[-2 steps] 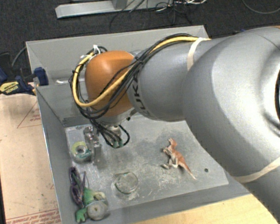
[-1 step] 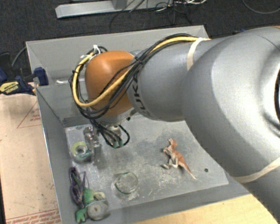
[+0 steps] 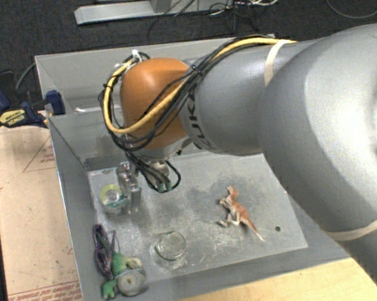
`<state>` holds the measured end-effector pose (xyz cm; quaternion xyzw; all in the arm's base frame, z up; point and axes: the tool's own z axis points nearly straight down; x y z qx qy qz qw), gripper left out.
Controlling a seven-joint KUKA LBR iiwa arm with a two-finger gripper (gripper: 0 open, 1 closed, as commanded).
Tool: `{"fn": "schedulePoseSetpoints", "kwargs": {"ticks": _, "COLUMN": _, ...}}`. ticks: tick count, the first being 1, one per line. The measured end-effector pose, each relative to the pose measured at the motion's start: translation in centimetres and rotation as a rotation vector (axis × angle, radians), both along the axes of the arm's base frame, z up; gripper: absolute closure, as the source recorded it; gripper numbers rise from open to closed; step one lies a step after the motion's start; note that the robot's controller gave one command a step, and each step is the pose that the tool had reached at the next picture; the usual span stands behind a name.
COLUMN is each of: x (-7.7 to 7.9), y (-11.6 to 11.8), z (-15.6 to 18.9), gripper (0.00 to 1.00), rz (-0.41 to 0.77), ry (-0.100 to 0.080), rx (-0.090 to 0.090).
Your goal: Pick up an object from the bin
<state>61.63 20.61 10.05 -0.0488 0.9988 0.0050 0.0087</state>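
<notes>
My gripper [image 3: 132, 189] hangs below the orange wrist cover in the bin's left part, near the back wall. Its tip sits right beside a small clear round thing with green and yellow inside [image 3: 114, 198], which lies just to its left; I cannot tell whether they touch. A clear round cup [image 3: 169, 247] lies nearer the front, below and to the right of the gripper.
An orange toy dinosaur [image 3: 238, 213] lies to the right on the bin floor. At the front left corner are a purple and green toy [image 3: 108, 253] and a grey round disc [image 3: 131, 282]. The large arm covers the bin's right and back.
</notes>
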Motion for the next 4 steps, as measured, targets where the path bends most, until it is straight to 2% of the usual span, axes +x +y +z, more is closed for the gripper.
{"fn": "schedulePoseSetpoints", "kwargs": {"ticks": 1, "x": -0.5, "y": 0.4, "z": 2.1, "gripper": 1.00, "rz": 0.010, "ry": 0.001, "rx": 0.000}}
{"fn": "schedulePoseSetpoints", "kwargs": {"ticks": 2, "x": -2.1, "y": 0.0, "z": 2.7, "gripper": 1.00, "rz": -0.019, "ry": 0.001, "rx": 0.001}}
{"fn": "schedulePoseSetpoints", "kwargs": {"ticks": 3, "x": -4.0, "y": 4.1, "z": 2.1, "gripper": 1.00, "rz": 0.164, "ry": -0.002, "rx": -0.003}}
{"fn": "schedulePoseSetpoints", "kwargs": {"ticks": 4, "x": -6.4, "y": 3.7, "z": 8.4, "gripper": 1.00, "rz": 0.142, "ry": -0.005, "rx": 0.001}}
